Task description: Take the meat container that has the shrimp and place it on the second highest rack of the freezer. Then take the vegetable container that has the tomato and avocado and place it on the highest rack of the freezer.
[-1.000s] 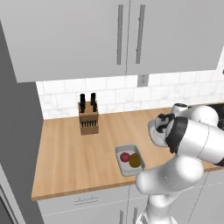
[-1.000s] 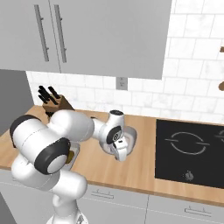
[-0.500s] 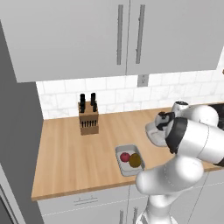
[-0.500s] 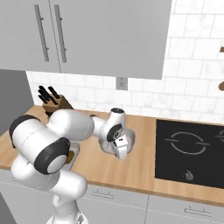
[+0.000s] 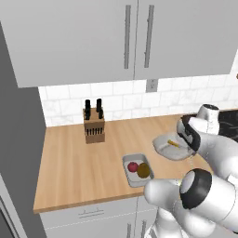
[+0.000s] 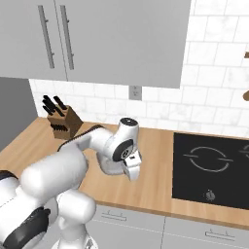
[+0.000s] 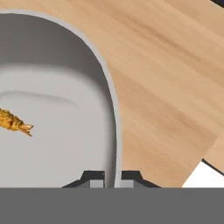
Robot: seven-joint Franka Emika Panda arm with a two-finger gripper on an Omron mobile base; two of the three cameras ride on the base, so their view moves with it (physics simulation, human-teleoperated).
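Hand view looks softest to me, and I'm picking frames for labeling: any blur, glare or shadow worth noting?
Hand view: the shrimp and the meat container rim read slightly soft at close range; a soft shadow lies inside its wall; no glare. Left base view: even light, tomato and avocado distinct. Right base view: the cooktop is matte black, without reflections.

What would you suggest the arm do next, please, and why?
Probably lift straight up a little. In the hand view the tool is shut on the rim of the grey tray holding the shrimp, and the tray sits on the wooden counter.
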